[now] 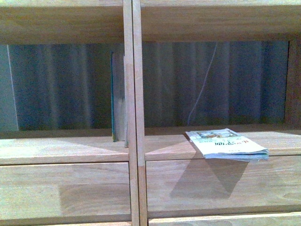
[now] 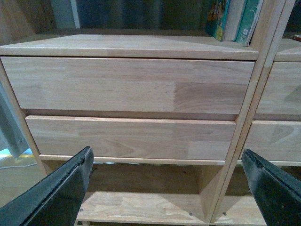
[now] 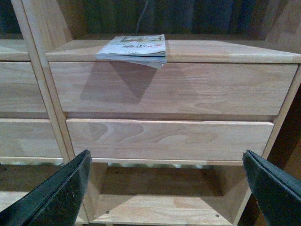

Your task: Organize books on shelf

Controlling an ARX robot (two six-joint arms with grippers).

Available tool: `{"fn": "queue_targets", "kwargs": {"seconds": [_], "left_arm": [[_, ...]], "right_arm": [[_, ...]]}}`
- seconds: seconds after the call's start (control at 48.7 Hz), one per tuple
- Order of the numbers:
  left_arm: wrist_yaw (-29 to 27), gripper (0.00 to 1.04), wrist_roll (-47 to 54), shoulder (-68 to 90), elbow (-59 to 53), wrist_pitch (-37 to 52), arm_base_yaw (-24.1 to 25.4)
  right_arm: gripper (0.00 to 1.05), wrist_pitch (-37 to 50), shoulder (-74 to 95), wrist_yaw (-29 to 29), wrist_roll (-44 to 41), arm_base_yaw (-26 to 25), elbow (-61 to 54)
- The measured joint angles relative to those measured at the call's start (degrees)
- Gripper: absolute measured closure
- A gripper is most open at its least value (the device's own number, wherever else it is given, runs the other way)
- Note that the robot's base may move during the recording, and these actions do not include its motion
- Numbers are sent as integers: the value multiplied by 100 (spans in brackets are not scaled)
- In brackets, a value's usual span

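Both of my grippers are standing wide open and gripping nothing. The left gripper [image 2: 165, 153] is hovering in front of the shelf [image 1: 66, 149], on the left side of its centre post [image 1: 132, 94], with its black fingers [image 2: 56, 190] spread apart before the lower of two drawer fronts [image 2: 131, 139]. The right gripper [image 3: 166, 153] is hovering on the right side of the centre post in the same attitude, fingers [image 3: 51, 195] spread before the lower drawer front [image 3: 169, 139] there. Neither gripper is touching wood or book.

The white paperback [image 1: 228, 142] is lying flat, cover up, in the open cubby to the right of the centre post. It is resting near the front of the board above the upper drawer, with one corner overhanging the edge and throwing a shadow [image 3: 115, 82] down the drawer face.

The teal book [image 1: 113, 94] is standing upright in the cubby to the left of the centre post, just beside it, with pale page edges showing between it and the post. How many volumes are standing there I cannot tell.
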Motion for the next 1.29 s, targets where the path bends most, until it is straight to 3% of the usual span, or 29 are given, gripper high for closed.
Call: {"fn": "queue_targets", "kwargs": {"seconds": [0.144,0.226,0.513,0.759,1.293], "left_arm": [[0,7,0,0,0,0,0],[0,7,0,0,0,0,0],[2,7,0,0,0,0,0],[2,7,0,0,0,0,0],[0,7,0,0,0,0,0]], "right_arm": [[7,1003,461,1698,-4,466,0],[7,1272,1121,1893,262,570,59],[7,1327,4249,931,2177,1248,1685],[7,822,6050,745,3921,1764,3189],[7,122,8308,210,6682,1805,5604]]}}
